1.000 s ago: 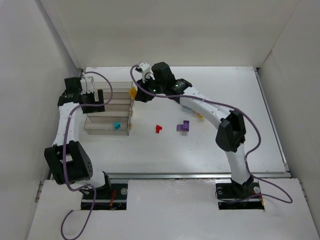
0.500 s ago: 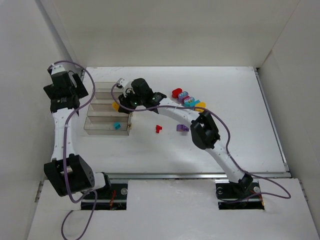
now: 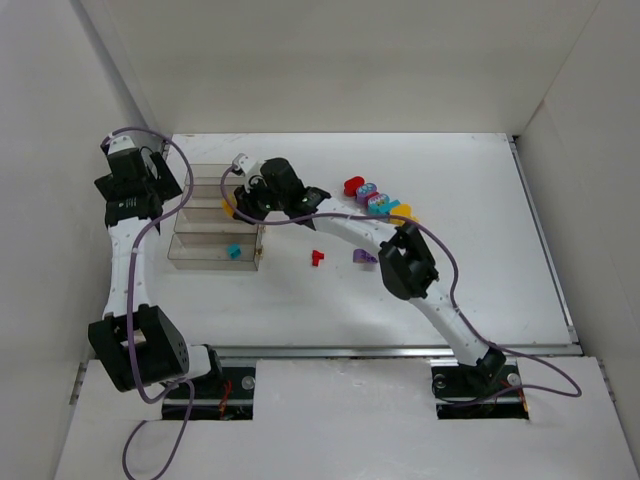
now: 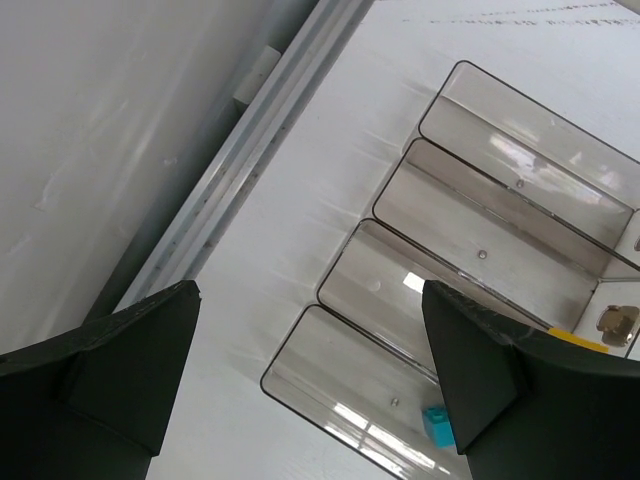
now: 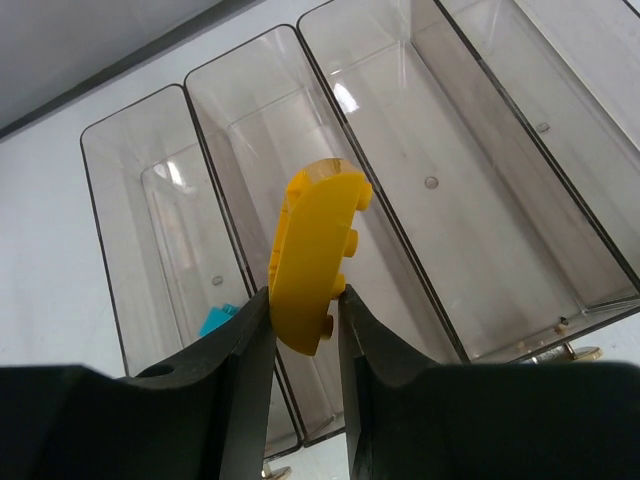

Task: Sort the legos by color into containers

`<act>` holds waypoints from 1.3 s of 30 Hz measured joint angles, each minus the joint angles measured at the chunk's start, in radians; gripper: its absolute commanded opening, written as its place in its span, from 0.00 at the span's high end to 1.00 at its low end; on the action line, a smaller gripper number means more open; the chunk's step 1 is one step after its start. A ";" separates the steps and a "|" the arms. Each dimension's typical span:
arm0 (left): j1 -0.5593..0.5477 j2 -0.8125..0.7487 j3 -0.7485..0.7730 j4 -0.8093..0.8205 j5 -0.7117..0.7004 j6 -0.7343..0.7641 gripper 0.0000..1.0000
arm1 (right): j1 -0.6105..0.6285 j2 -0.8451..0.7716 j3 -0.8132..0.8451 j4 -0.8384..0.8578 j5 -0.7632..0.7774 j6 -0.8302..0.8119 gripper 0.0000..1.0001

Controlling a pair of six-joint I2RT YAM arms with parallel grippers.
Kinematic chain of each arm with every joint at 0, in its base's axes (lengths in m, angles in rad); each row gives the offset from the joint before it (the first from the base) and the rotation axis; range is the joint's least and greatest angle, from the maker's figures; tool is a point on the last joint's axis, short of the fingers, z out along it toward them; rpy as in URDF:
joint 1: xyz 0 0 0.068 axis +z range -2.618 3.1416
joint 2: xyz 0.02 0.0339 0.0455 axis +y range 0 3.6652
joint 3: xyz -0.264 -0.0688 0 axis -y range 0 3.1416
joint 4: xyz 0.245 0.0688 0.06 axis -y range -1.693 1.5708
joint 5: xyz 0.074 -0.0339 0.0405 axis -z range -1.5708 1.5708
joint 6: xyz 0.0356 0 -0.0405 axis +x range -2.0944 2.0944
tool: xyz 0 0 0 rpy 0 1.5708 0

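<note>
One cyan brick (image 3: 233,251) lies in the lowest of the four bins (image 3: 200,264); the others look unfilled. Right claw (image 5: 300,300) grips a yellow brick (image 5: 312,250) over the bins; left claw (image 4: 310,290) gapes, holding nothing. Loose on the surface (image 3: 450,280): red brick (image 3: 318,258), purple brick (image 3: 362,256), mixed cluster (image 3: 377,199) above centre.

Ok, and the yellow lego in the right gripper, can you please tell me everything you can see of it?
The yellow lego is a smooth, glossy plastic piece with one curved edge and small notches on the other side. It stands on edge, slightly tilted. Its lower end is pinched between the fingers of the right gripper, and nothing else touches it. It hangs in the air above the containers, roughly over the bin beside the one holding a cyan lego.
</note>
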 measured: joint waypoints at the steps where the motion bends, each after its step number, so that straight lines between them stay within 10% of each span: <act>1: 0.000 0.000 0.000 0.000 0.003 0.000 0.08 | 0.000 0.000 -0.002 0.004 0.000 -0.001 0.76; 7: 0.000 0.000 0.000 0.000 0.005 0.000 0.08 | 0.001 0.003 -0.032 0.011 -0.001 -0.015 0.26; 22: 0.000 0.000 0.003 -0.005 0.088 0.022 0.11 | 0.001 -0.024 -0.037 0.003 0.009 -0.029 0.09; 29: -0.029 0.006 0.111 -0.031 0.294 0.146 0.22 | -0.060 -0.390 -0.285 -0.002 0.043 0.089 0.07; 39: -0.645 0.197 0.347 -0.264 0.594 0.692 0.15 | -0.536 -0.990 -0.908 0.068 0.162 0.238 0.06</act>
